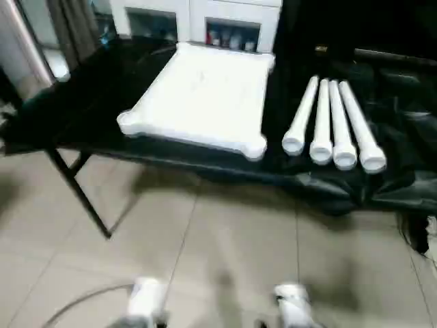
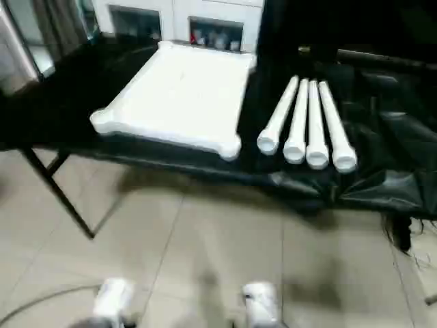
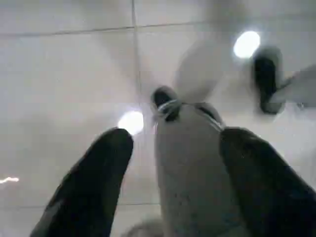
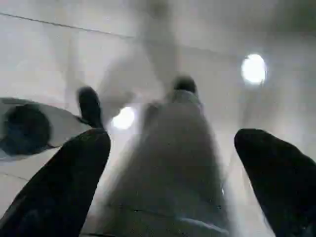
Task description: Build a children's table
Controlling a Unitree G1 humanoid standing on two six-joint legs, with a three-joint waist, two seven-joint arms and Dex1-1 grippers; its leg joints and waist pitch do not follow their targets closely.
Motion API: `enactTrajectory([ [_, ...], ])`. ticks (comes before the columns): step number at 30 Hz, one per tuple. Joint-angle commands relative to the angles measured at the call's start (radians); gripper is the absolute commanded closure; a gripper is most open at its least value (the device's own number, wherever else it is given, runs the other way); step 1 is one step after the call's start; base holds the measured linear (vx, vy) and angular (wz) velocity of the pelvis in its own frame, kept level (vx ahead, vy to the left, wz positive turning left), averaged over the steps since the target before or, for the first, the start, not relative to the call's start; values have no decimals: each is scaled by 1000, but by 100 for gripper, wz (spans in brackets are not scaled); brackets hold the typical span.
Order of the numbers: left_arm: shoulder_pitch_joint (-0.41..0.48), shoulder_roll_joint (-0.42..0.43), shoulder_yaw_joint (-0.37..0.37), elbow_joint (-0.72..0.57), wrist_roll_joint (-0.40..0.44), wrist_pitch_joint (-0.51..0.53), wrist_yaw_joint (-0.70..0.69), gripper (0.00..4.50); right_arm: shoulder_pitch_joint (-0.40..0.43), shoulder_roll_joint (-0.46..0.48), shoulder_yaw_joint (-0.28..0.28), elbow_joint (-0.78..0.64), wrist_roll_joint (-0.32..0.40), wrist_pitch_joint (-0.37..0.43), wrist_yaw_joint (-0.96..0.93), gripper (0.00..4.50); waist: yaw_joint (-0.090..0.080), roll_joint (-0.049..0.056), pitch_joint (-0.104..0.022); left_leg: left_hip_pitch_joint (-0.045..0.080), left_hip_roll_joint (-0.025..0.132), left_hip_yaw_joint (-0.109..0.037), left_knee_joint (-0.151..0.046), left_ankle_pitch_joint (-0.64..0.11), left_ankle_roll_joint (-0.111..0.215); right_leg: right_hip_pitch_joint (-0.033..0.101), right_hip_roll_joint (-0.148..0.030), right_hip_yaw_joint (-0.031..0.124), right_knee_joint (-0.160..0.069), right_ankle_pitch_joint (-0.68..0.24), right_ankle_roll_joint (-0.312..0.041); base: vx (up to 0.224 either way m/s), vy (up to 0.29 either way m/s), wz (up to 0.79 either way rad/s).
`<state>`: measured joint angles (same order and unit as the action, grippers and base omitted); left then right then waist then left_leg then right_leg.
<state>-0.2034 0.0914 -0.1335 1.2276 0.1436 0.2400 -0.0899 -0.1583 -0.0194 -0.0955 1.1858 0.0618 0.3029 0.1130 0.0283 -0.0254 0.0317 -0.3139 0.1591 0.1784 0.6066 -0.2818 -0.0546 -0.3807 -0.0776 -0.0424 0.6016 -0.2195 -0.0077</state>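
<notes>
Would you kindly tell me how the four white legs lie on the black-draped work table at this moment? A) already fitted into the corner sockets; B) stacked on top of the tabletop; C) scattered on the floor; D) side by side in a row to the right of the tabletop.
D: the four white legs lie side by side on the black-draped work table, to the right of the white tabletop, apart from it.
</notes>
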Motion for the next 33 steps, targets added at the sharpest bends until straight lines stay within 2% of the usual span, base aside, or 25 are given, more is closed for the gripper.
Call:
enactTrajectory([
  [1, 27, -7, -11, 43, 18, 15, 9, 118, 52, -2, -16, 70, 12, 43, -14, 0, -10, 1, -22, -18, 85, -28, -88, -35, 81, 39, -96, 57, -66, -61, -287, 0, 0, 0],
  [3, 29, -7, -10, 43, 16, 15, 10, 118, 53, -4, -14, 70, 9, 44, -12, 0, -12, -2, -27, -16, 84, -26, -84, -9, 93, 35, -95, 53, -60, -9, -294, 0, 0, 0],
  [5, 31, -8, -8, 43, 15, 14, 12, 118, 55, -5, -12, 70, 7, 44, -11, 0, -17, -5, -27, -13, 85, -24, -84, -19, 98, 32, -92, 51, -62, -7, -302, 0, 0, 0],
  [6, 36, -10, -3, 41, 10, 12, 16, 118, 57, -8, -4, 69, 1, 47, -7, 0, -18, -26, -27, -15, 86, -23, -85, -40, 103, 32, -94, 52, -65, -39, -301, 0, 0, 0],
  [8, 31, -13, -2, 56, 12, 1, 29, 118, 51, -9, -4, 81, -7, 46, -6, 0, -18, -17, -25, -14, 87, -25, -88, -70, 98, 29, -95, 53, -70, -93, -291, 0, 0, 0],
  [10, 29, -13, -5, 67, 24, -38, 63, 118, 47, -11, 6, 90, -21, 21, -6, 0, -19, -23, -25, -15, 88, -27, -90, -87, 91, 28, -93, 53, -74, -120, -281, 0, 0, 0],
  [11, 42, -15, 11, 62, 24, -115, 125, 118, 54, -13, 20, 84, -40, -46, -18, 0, -18, -20, -25, -16, 88, -29, -91, -97, 87, 26, -94, 52, -75, -126, -276, 0, 0, 0],
  [12, 63, -18, 28, 48, 23, -203, 214, 118, 64, -13, 26, 75, -52, -106, -46, 0, -20, -29, -27, -19, 89, -29, -92, -104, 84, 29, -95, 52, -76, -124, -271, 0, 0, 0],
  [13, 79, -20, 40, 36, 22, -277, 284, 118, 73, -11, 25, 67, -58, -155, -67, 0, -16, -21, -26, -19, 91, -32, -91, -106, 83, 28, -98, 52, -76, -118, -271, 0, 0, 0],
  [14, 95, -22, 49, 24, 22, -338, 349, 118, 85, -9, 22, 57, -60, -213, -88, 0, -19, -32, -29, -22, 90, -30, -90, -104, 88, 31, -95, 52, -75, -94, -265, 0, 0, 0],
  [15, 108, -24, 57, 15, 22, -390, 390, 118, 98, -6, 17, 47, -61, -276, -109, 0, -20, -31, -30, -16, 91, -28, -92, -103, 94, 27, -90, 50, -74, -86, -264, 0, 0, 0],
  [16, 115, -25, 64, 11, 17, -420, 398, 118, 106, -5, 16, 40, -64, -317, -126, 0, -17, -32, -30, -15, 92, -27, -91, -103, 96, 24, -92, 49, -74, -81, -265, 0, 0, 0],
  [17, 120, -26, 69, 9, 12, -445, 396, 118, 113, -4, 18, 33, -69, -353, -140, 0, -22, -34, -27, -20, 92, -28, -95, -115, 98, 25, -91, 50, -76, -94, -258, 0, 0, 0],
  [19, 128, -21, 66, 9, 11, -521, 367, 118, 123, -10, 48, 25, -103, -429, -156, 0, -27, -34, -23, -19, 93, -29, -98, -145, 90, 20, -90, 50, -80, -135, -249, 0, 0, 0],
  [20, 129, -20, 66, 10, 11, -528, 364, 118, 124, -11, 52, 24, -107, -437, -156, 0, -29, -35, -22, -19, 93, -29, -99, -159, 83, 18, -90, 51, -83, -156, -242, 0, 0, 0],
  [21, 134, -17, 64, 11, 12, -586, 346, 118, 129, -18, 82, 21, -135, -494, -155, 0, -30, -34, -21, -20, 93, -31, -99, -164, 79, 18, -91, 52, -84, -168, -236, 0, 0, 0],
  [24, 136, -19, 83, 22, -15, -646, 252, 118, 137, -25, 110, 19, -167, -593, -155, 0, -32, -39, -21, -18, 92, -28, -95, -134, 80, 18, -92, 54, -79, -132, -242, 0, 0, 0],
  [25, 46, 17, 98, -3, -35, -607, 187, 118, 18, -51, 89, 25, -146, -539, -116, 0, -31, -38, -21, -19, 92, -28, -95, -119, 85, 19, -93, 55, -75, -112, -247, 0, 0, 0],
  [26, -29, 42, 112, -33, -58, -582, 128, 118, -81, -71, 69, 23, -126, -503, -88, 0, -35, -40, -26, -17, 91, -29, -96, -107, 91, 22, -89, 52, -68, -100, -264, 0, 0, 0],
  [27, -84, 55, 122, -71, -82, -555, 71, 118, -159, -84, 48, 3, -100, -472, -53, 0, -40, -41, -39, -9, 85, -26, -83, -26, 101, 25, -88, 49, -47, -2, -294, 0, 0, 0],
  [28, -106, 57, 122, -99, -94, -545, 35, 118, -194, -83, 31, -15, -75, -466, -20, 0, -38, -45, -49, -10, 83, -26, -72, 60, 119, 28, -87, 47, -31, 95, -311, -89, -11, -2],
  [29, -106, 52, 119, -116, -100, -546, 16, 118, -199, -78, 22, -31, -60, -473, 0, 0, -37, -47, -45, -18, 75, -17, -58, 185, 175, 21, -83, 49, -17, 255, -336, -89, -25, -1],
  [30, -101, 45, 114, -132, -107, -557, -10, 118, -203, -75, 36, -43, -70, -491, 5, 0, -35, -46, -30, -25, 75, -7, -55, 201, 222, 12, -86, 51, -19, 291, -354, -89, -25, -1],
  [32, -92, 30, 108, -165, -120, -575, -42, 118, -203, -64, 71, -68, -93, -526, 36, 0, -29, -51, -32, -26, 77, -3, -53, 153, 245, 18, -92, 51, -26, 212, -351, 0, 0, 0],
  [33, -90, 21, 109, -176, -131, -595, -69, 118, -200, -51, 90, -83, -104, -552, 50, 0, -27, -51, -26, -26, 79, -1, -58, 118, 241, 15, -92, 51, -35, 161, -344, 0, 0, 0],
])
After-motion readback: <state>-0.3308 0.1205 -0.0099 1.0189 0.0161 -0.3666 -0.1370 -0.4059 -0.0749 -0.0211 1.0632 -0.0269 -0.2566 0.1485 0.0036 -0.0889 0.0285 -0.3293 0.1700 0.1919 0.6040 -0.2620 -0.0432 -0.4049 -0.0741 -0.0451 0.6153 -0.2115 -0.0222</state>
